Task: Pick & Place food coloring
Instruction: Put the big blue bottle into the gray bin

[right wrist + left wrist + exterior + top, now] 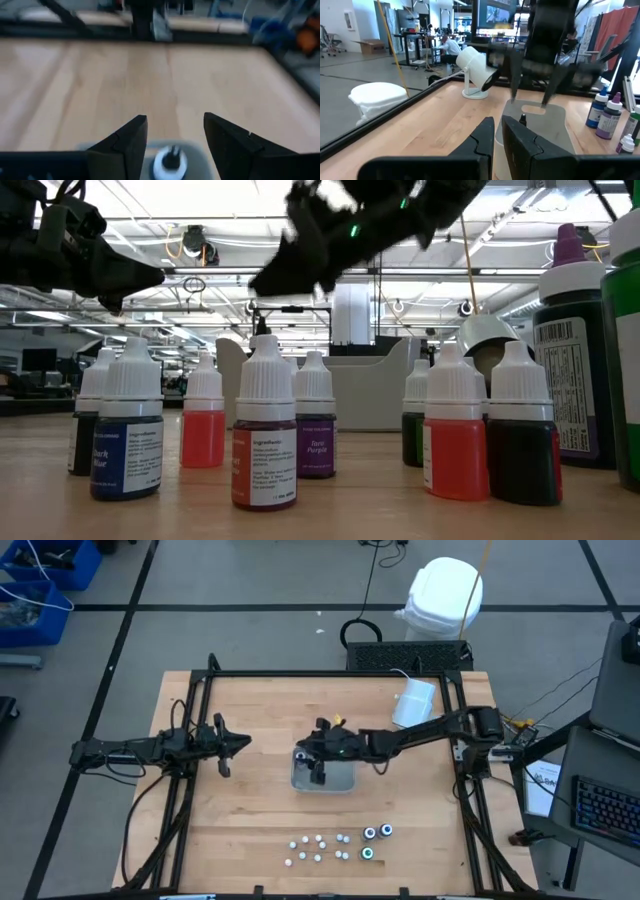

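Several food coloring bottles (340,845) stand upright in a loose cluster near the table's near edge and fill the low view (265,435). One small bottle (170,161) with a white cap and dark tip rests in the clear tray (340,780) at the table's middle. My right gripper (318,768) hovers open just above it, its fingers on either side of the bottle (522,120) without touching. My left gripper (225,745) waits shut above the table's left part, clear of everything.
A big white lamp stands near the table's far right corner. Bigger dark bottles (377,835) stand at the right of the cluster. Black frame rails (300,673) run along the table's far and side edges. Bare wood shows between the tray and the bottles.
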